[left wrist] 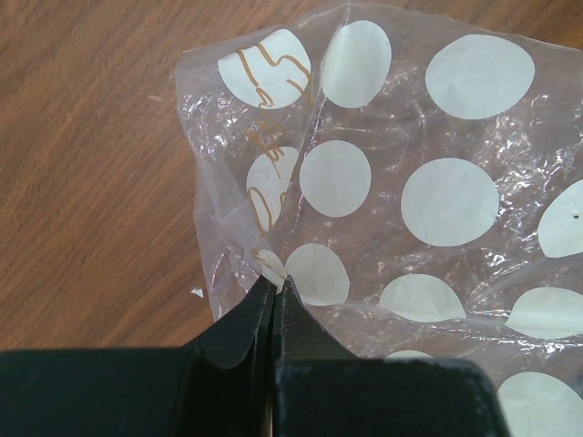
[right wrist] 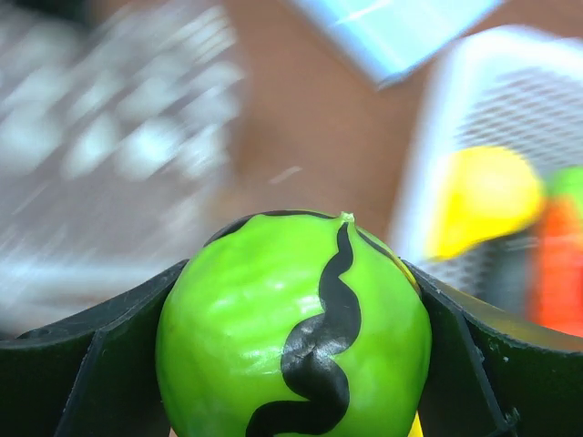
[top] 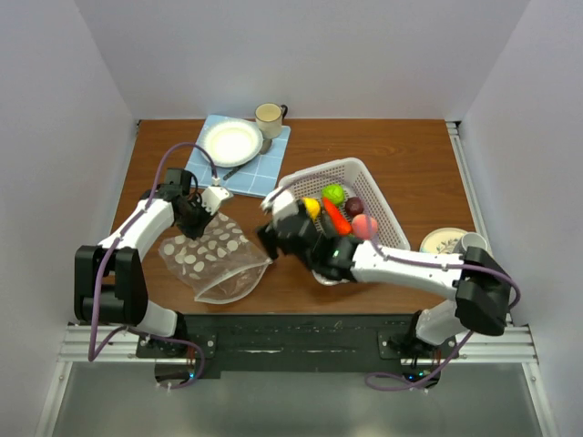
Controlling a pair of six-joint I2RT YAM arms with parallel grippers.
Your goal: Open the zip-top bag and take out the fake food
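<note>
Brown wood table point(top: 401, 155), pale walls on three sides. Far left of centre: blue tiled mat point(top: 271, 168), slightly skewed, white round plate point(top: 232, 141) on its left part. Cream mug point(top: 269, 115) at the mat's far right corner, dark handle pointing right. Thin dark utensil on the mat just near the plate, type unclear. White perforated basket point(top: 357, 165) right of centre, set at an angle. Right table edge: small patterned dish point(top: 442, 240), white cup point(top: 473, 242) touching it.

Clear bag point(left wrist: 437, 182), white dots; green fruit point(right wrist: 228, 319), black wavy stripe.
</note>
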